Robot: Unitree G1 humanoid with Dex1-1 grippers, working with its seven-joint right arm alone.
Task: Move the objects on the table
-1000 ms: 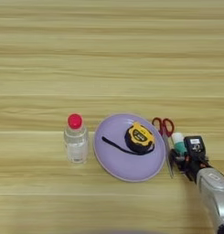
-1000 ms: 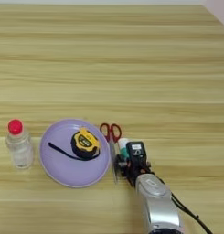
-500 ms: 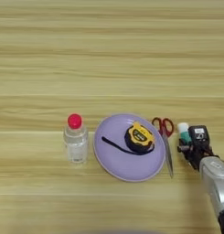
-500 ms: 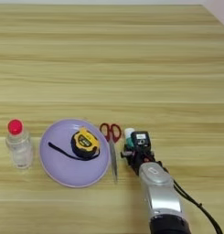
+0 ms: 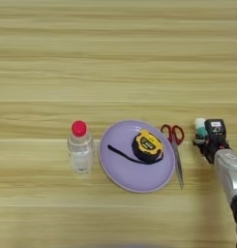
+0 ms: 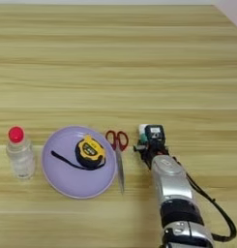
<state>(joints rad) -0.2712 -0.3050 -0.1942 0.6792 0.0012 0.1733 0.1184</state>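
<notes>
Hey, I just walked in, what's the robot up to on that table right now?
The robot's right gripper, two black fingers on a silver forearm, is at the white-teal glue stick, just right of the red-handled scissors lying on the light-wood table. Whether it actually holds the glue stick is hard to tell. The yellow-black tape measure sits on the round lilac plate, with the small clear plastic bottle with a red cap standing upright to the plate's left.

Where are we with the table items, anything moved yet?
Looks done: tape measure lies on the lilac plate. In hand: the tool is at the glue stick, right of the scissors; grip unclear. Left: scissors and bottle lie on the table.
</notes>
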